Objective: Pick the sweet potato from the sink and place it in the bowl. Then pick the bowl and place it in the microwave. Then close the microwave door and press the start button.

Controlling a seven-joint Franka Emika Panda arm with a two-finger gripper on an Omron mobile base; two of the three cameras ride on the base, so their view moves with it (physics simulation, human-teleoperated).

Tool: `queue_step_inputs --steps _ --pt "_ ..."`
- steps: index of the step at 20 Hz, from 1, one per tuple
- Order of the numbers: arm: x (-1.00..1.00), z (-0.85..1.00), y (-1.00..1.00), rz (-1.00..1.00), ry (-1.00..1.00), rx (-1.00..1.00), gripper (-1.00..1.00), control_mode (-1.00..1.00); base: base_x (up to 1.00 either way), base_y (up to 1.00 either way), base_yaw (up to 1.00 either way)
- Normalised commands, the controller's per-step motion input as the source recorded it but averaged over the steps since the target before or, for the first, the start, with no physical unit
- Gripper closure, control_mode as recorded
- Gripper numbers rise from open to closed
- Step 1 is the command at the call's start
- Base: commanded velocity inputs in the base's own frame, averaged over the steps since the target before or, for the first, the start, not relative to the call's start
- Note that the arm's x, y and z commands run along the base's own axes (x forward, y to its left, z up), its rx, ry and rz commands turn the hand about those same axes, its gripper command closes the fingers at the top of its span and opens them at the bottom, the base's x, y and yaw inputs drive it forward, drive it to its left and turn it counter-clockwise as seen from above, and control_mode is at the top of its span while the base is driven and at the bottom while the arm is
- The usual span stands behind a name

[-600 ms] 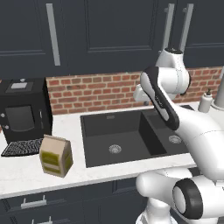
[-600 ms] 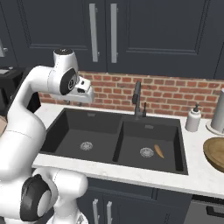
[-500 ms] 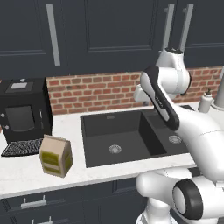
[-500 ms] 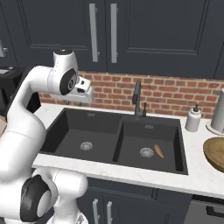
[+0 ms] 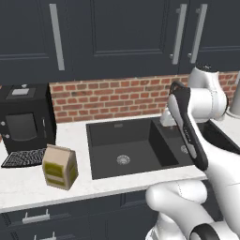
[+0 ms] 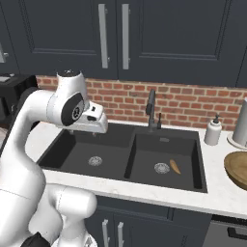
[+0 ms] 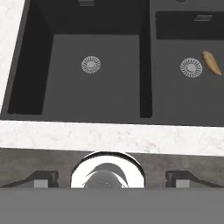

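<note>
The sweet potato (image 6: 174, 167) lies in the right basin of the black sink (image 6: 130, 166), just right of the round drain; in the hand view the sweet potato (image 7: 211, 63) sits at the upper right. My gripper (image 7: 111, 180) is open with nothing between its widely spread fingertips (image 7: 41, 179). In the right base view my gripper (image 6: 88, 128) hangs above the left basin, well left of the sweet potato. The wooden bowl (image 6: 237, 169) rests on the counter right of the sink. The microwave and its door are out of view.
A black gooseneck faucet (image 6: 151, 108) rises behind the basin divider. A soap dispenser (image 6: 212, 131) and a grey canister (image 6: 240, 123) stand at the back right. Left of the sink are a black countertop machine (image 5: 23, 119), a tan carton (image 5: 60, 166) and a dark flat mat (image 5: 23, 158).
The arm has dipped a little lower over the sink. The sweet potato and the bowl have not moved, and the gripper stays open.
</note>
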Motion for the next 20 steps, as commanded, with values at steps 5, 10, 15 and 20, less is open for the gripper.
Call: queue_step_inputs --steps 5,10,15,20 --pt "-0.4 -0.31 -0.65 -0.04 0.21 -0.07 -1.0 -1.0 0.0 0.0 0.0" --pt "0.03 -0.28 -0.58 -0.04 0.15 -0.02 -1.0 -1.0 0.0 0.0 0.0" --pt "0.38 -0.25 -0.78 0.0 0.0 0.0 -1.0 -1.0 0.0 0.0 0.0" --pt "0.55 -0.19 -0.79 0.0 0.0 0.02 -1.0 -1.0 0.0 0.0 0.0"
